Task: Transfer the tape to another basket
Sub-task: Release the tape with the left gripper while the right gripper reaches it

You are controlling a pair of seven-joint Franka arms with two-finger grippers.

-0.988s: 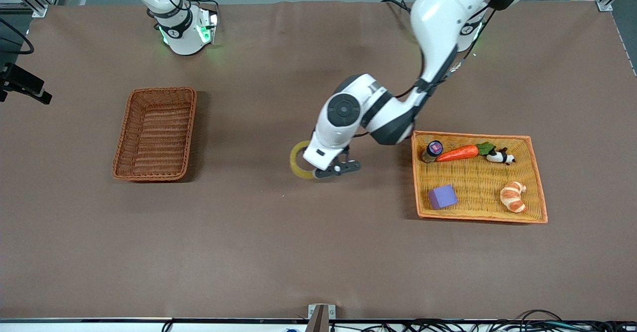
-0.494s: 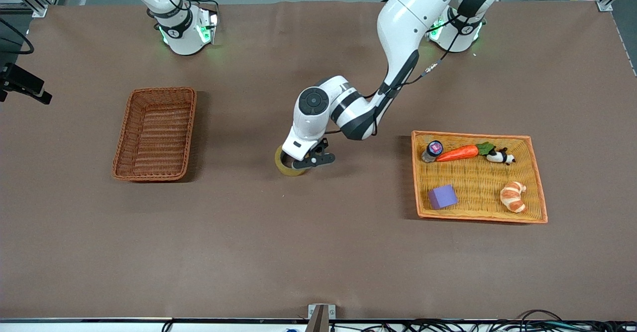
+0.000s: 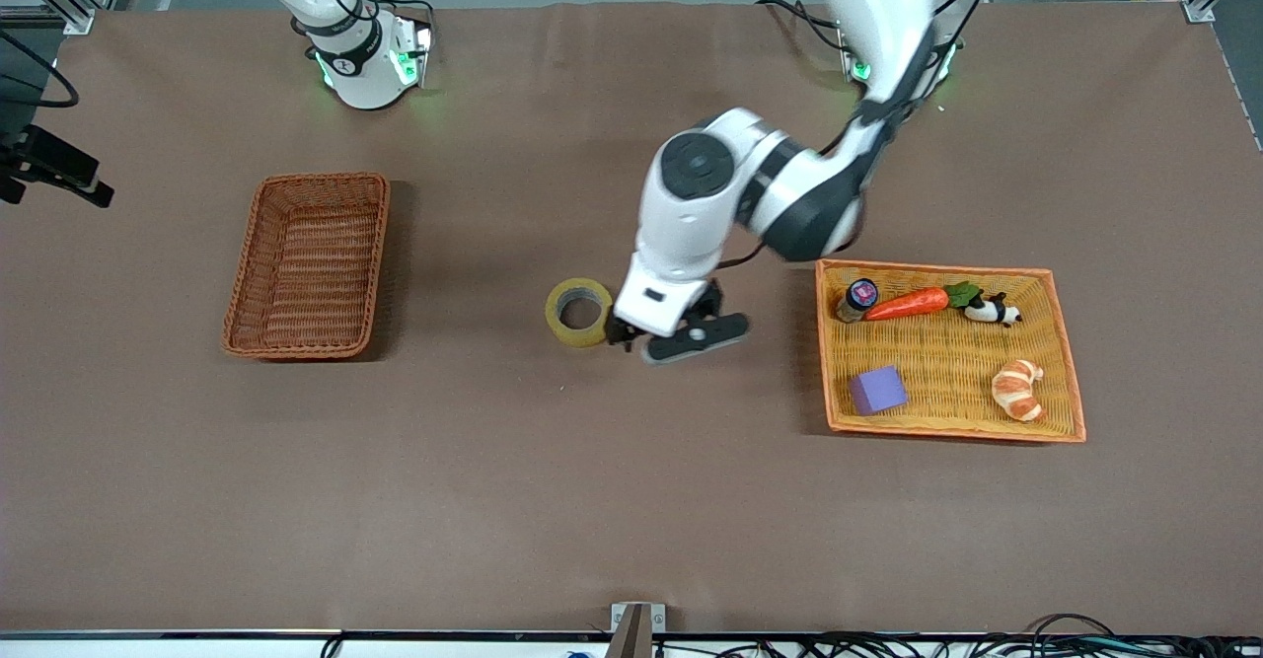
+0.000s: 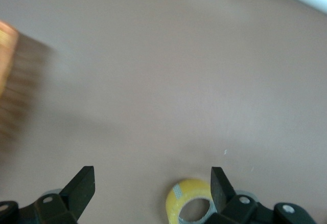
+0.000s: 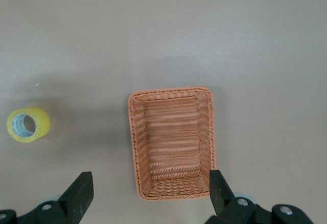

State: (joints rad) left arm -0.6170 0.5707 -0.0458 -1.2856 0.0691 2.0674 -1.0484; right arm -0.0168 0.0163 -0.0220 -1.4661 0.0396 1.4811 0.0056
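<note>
Nearest the front camera: table (image 3: 592, 500), brown cloth.

Tray (image 3: 947, 432), orange-yellow weave, toward the left arm's end. Taking the tray as a dial in the front view, you see:
- purple cube (image 3: 877, 389) at 7 o'clock
- croissant (image 3: 1018, 390) at 4 o'clock
- carrot (image 3: 908, 304) at 11 o'clock, lying along the upper rim
- small jar (image 3: 856, 298) touching the carrot's tip, in the 10 o'clock corner
- panda toy (image 3: 990, 311) at 1 o'clock, just beside the carrot's leaves

Left gripper (image 3: 663, 340) hovers over bare cloth between tray and basket. Its jaws are spread wide with nothing between them. The left wrist view confirms this: gripper (image 4: 152, 183) is agape over cloth, and the tape (image 4: 186, 203) shows between the open fingers, far below them.

Tape (image 3: 579, 313) lies flat on the cloth, hole up, at 9 o'clock of the left gripper in the front view and close to it. It is in neither container. It is well apart from the basket, which lies at its 9 o'clock.

Basket (image 3: 308, 273), reddish-brown wicker, sits toward the right arm's end with nothing in it.

The right arm is starting to move. You see its gripper (image 5: 149, 185) at the left edge of the front view and in its own wrist view, jaws wide and holding nothing, high over the basket (image 5: 173, 142), with the tape (image 5: 28, 125) off to one side on the cloth.
</note>
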